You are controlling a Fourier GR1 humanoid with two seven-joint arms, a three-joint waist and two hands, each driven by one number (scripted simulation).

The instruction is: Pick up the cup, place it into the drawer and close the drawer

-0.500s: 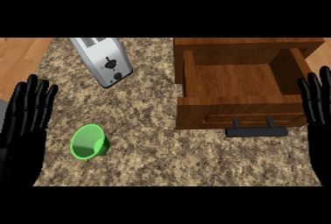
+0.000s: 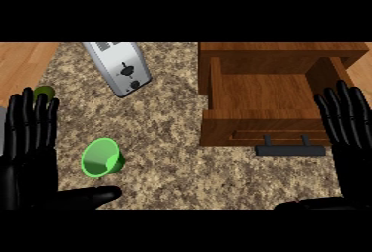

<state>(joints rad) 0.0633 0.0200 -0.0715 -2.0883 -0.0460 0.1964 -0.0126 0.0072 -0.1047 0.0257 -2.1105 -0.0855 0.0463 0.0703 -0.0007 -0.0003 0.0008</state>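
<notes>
Surface (image 2: 189,162): speckled brown stone, filling the middle of the frame; wooden floor shows at the upper left and far right.

Item, cup (image 2: 102,157): green, standing upright at lower left of the frame, its open mouth facing up. It rests on the surface, touched by nothing.

Item, drawer (image 2: 262,106): wooden, pulled open at upper right, its inside bare as far as I can see; a dark handle (image 2: 291,149) juts from its front face toward the frame's bottom.

Item, toaster (image 2: 120,69): silver, lying at upper centre-left, well apart from the cup. No part in the job.

Item, small green object (image 2: 45,91): at the left edge, partly behind my fingertips; I cannot tell what it is.

My left hand (image 2: 29,162): at the left edge, fingers straight and spread, thumb stretched out low along the bottom just under the cup. It holds nothing and touches nothing.

My right hand (image 2: 349,142): at the right edge beside the drawer front, fingers straight and upright, resting, holding nothing.

Step in hand, by my judgement: the pick-up, not yet begun. The left hand is the nearer. To do it well I would bring the palm in over the cup's side wall, thumb on one flank and fingers on the other, curling only once the wall sits between them, since an upright cup may tip over if nudged first.
</notes>
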